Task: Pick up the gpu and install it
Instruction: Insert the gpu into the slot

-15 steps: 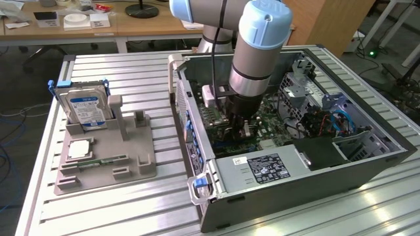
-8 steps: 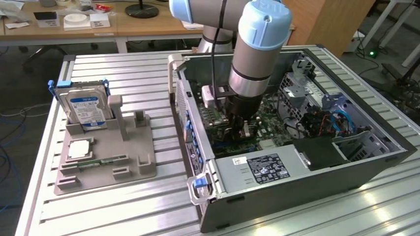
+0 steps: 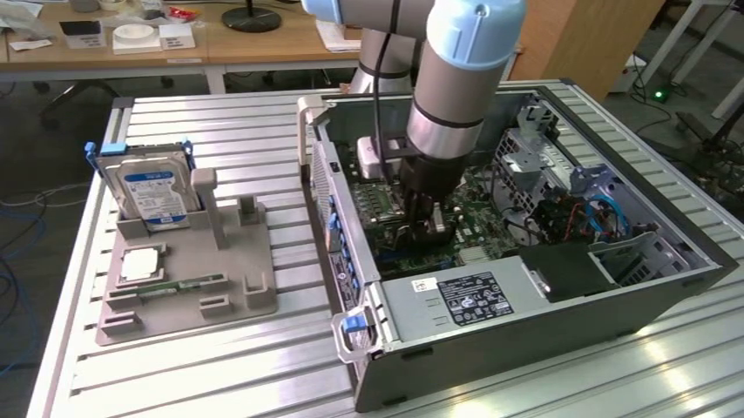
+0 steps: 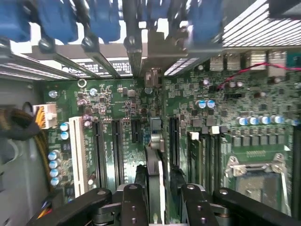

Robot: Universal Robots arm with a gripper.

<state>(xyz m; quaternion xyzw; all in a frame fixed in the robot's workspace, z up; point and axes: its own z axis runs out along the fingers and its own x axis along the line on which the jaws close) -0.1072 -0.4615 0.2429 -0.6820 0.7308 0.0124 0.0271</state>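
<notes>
Motherboard (image 4: 117, 108), gpu (image 4: 155, 155) edge-on between jaws

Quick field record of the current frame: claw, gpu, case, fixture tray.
claw: inside the open computer case, low over the motherboard
gpu: on edge between the claw's fingers, standing at an expansion slot; whether fully seated cannot be told
grip: cannot tell whether clamped or let go
fixture tray: at the exterior view's left, holding the hard drive upright and the memory stick standing on its long edge
</notes>
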